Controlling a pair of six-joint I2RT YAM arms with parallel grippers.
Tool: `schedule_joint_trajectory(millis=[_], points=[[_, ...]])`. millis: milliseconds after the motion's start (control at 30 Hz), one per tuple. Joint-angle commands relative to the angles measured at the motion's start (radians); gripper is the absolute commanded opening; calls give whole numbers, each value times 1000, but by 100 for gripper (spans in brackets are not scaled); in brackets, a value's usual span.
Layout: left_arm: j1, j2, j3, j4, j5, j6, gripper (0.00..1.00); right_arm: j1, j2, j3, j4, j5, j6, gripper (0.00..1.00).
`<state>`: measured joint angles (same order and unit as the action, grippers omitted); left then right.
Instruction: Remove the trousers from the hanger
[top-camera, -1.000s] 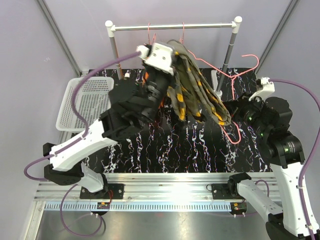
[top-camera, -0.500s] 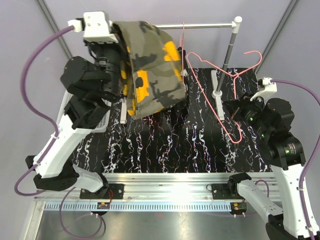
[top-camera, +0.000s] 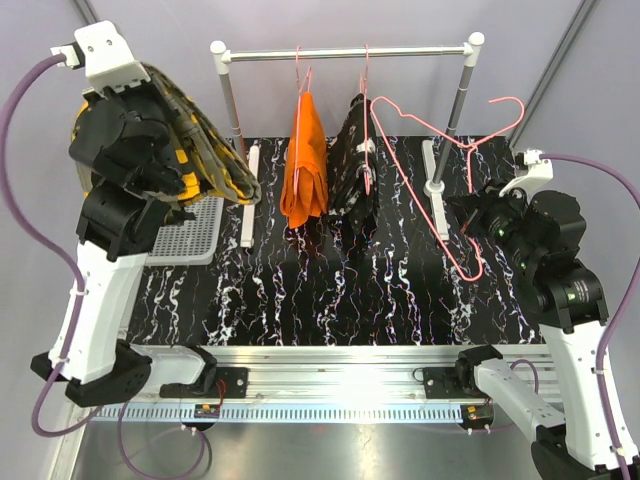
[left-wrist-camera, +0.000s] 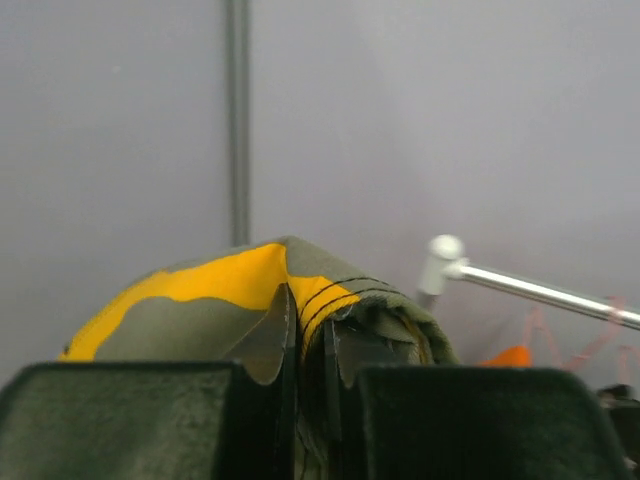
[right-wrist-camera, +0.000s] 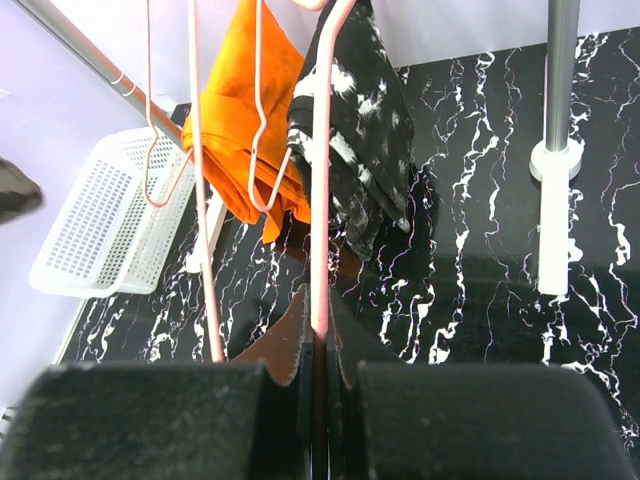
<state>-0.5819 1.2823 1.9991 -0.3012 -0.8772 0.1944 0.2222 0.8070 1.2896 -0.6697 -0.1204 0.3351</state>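
**Olive-green trousers**: off the hanger and draping over the left gripper, high at the desk's left edge above the white basket. The gripper is pinching a fold of the cloth, its jaws nearly touching.
- Risk: the bite is taking in only a thin edge. The hanging bulk is likely pulling on it, so the cloth could slip out early or land outside the basket.

**Orange trousers** and **black speckled trousers**: hanging side by side from the rail, not yet removed.

**Empty pink hanger**: the right gripper is clamping its wire.
- Risk: the hanger is reaching close to the black pair and could snag it.

**Left arm**: standing tall, with the wrist turning outward to the left.

**Right arm**: held well up at the right of the desk, with the wrist pointing toward the rail.
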Motion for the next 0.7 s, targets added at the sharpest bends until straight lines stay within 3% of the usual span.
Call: schedule_joint_trajectory(millis=[0,33,133,367,500,667], points=[[172,-40,-45,-94,50,-151,0,0,-3,53,55,22,-19,0],[256,-47,-80,-123,75,-224,0,0,-5,51,55,21,-19,0],[365,-86,-144,-187,132,-301,0,0,-5,48,61,10,-16,0],[664,-141,-278,-231,260,-359,0,0,3,48,78,-28,1,0],[729,-136,-319,-198,242,-290,0,0,6,56,88,-73,18,0],[766,-126,-563,-27,233,-227,0,0,-18,50,111,-122,39,0]])
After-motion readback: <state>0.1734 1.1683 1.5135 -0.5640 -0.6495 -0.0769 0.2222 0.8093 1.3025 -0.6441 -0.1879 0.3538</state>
